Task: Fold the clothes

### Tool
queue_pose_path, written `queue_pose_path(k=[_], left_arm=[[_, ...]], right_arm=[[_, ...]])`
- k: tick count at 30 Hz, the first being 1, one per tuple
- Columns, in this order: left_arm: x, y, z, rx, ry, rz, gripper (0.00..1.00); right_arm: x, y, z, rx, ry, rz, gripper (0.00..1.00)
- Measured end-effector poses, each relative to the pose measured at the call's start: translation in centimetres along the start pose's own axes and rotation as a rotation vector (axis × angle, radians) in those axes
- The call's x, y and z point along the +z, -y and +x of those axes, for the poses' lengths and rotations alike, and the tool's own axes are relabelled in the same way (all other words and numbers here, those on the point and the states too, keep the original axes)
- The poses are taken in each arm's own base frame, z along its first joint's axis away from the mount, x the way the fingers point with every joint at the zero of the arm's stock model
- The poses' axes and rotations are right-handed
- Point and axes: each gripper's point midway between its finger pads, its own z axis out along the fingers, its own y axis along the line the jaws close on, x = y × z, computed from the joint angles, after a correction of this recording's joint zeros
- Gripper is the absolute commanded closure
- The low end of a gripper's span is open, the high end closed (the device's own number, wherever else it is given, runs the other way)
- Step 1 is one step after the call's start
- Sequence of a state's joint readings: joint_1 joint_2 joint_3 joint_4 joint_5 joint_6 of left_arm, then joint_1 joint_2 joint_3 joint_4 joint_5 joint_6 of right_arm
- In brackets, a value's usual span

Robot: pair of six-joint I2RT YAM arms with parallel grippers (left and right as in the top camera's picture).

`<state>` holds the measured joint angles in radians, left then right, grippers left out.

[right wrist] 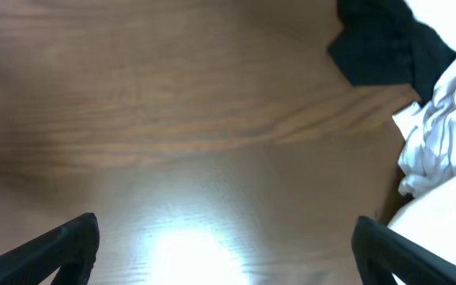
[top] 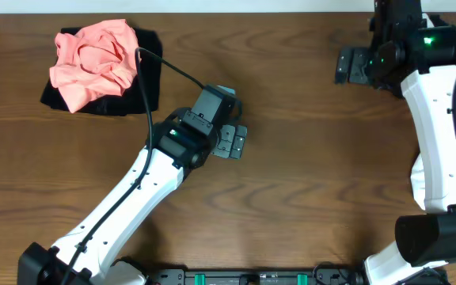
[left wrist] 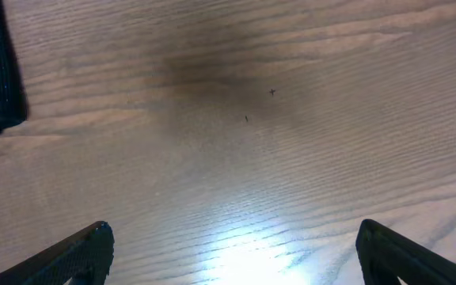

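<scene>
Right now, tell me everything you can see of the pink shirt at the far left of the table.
The pink shirt is a soft salmon-coloured cloth garment, crumpled into a loose heap with deep folds and creases, not folded. No sleeves or neckline can be made out. It lies at the far left of the wooden table, on top of a flat black cloth that shows around its right and lower edges. Nothing else touches it.

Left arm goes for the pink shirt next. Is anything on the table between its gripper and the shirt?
Nothing visible: only bare wooden table lies between the open left gripper and the crumpled pink shirt, which sits on a black garment.
</scene>
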<state>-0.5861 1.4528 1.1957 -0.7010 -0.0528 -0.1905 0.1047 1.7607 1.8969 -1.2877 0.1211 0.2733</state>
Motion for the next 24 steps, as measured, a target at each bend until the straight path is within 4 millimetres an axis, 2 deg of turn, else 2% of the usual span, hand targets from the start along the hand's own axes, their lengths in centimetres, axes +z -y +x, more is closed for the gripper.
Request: queue_pose_path(k=[9,24], left_arm=[[0.00,0.00,-0.02,0.000,0.001,0.000,0.02],[0.00,0.00,-0.02,0.000,0.001,0.000,0.02]], right_arm=[[-0.03,0.40,0.87,-0.005,-0.034,0.018,0.01],[-0.04,0.45,0.88,-0.005,-0.035,0.021,0.01]])
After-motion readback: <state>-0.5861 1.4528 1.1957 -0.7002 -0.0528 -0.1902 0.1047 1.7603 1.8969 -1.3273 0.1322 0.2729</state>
